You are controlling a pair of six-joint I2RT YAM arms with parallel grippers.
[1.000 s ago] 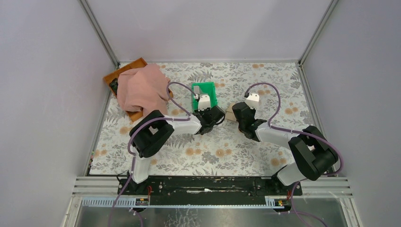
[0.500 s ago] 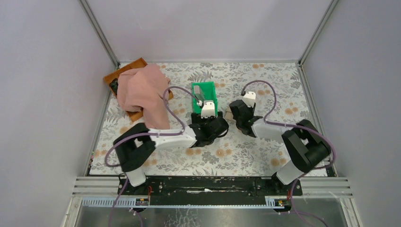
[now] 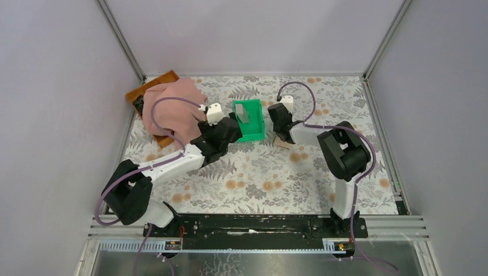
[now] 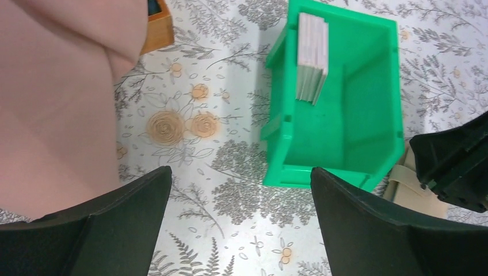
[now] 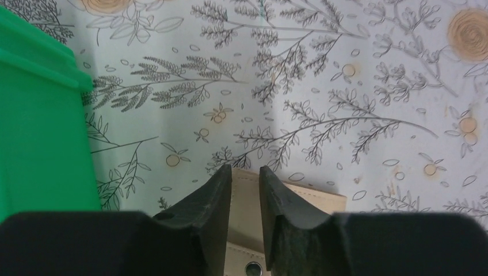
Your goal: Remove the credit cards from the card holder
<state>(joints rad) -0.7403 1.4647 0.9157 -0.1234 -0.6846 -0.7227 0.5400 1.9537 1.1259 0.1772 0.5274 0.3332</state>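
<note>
Fingers (image 4: 132, 221), L gripper (image 4: 239, 175): spread wide, empty, over table (image 3: 299, 178) btwn pink cloth (image 3: 172, 106) and green bin (image 4: 368, 103). R gripper (image 5: 246, 172): fingers (image 5: 210, 207) nearly together, slim gap, tips at far edge of card holder (image 5: 246, 224); I can't tell if they pinch it. Cloth: draped over wooden tray (image 3: 151, 88), far left. Bin: mid-table. Holder: tan, flat, just R of bin. Cards (image 4: 312, 54): grey stack on edge inside bin, against its left wall.

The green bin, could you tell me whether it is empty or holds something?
Not empty: the green bin holds a stack of pale cards standing on edge against one wall.
</note>
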